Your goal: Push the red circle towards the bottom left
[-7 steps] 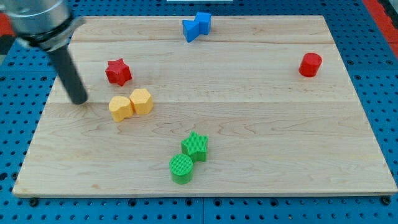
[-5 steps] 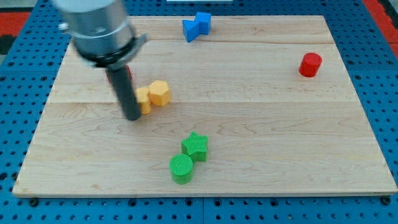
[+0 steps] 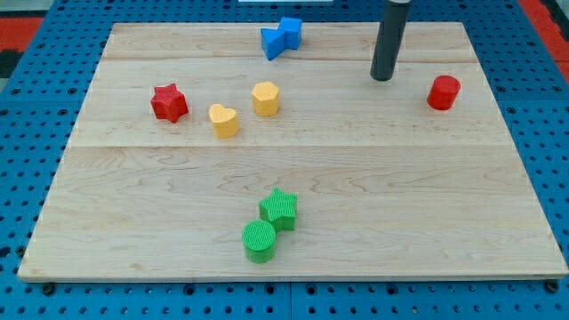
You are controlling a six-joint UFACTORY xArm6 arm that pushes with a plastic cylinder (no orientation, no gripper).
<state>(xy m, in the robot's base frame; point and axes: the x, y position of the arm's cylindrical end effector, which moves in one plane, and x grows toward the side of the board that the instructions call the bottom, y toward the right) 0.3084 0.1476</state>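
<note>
Now my tip [image 3: 382, 78], upright, left of red circle [image 3: 443, 92]

Pale wood with a fine lengthwise grain and a smooth matt finish is seen in the board [image 3: 293, 169]. Matt plastic is suggested by the red circle [image 3: 443, 92], and ribbed tops are shown on the green circle [image 3: 260, 241] and green star [image 3: 279, 209]. A dark, dull sheen is carried by my tip [image 3: 381, 78].
</note>
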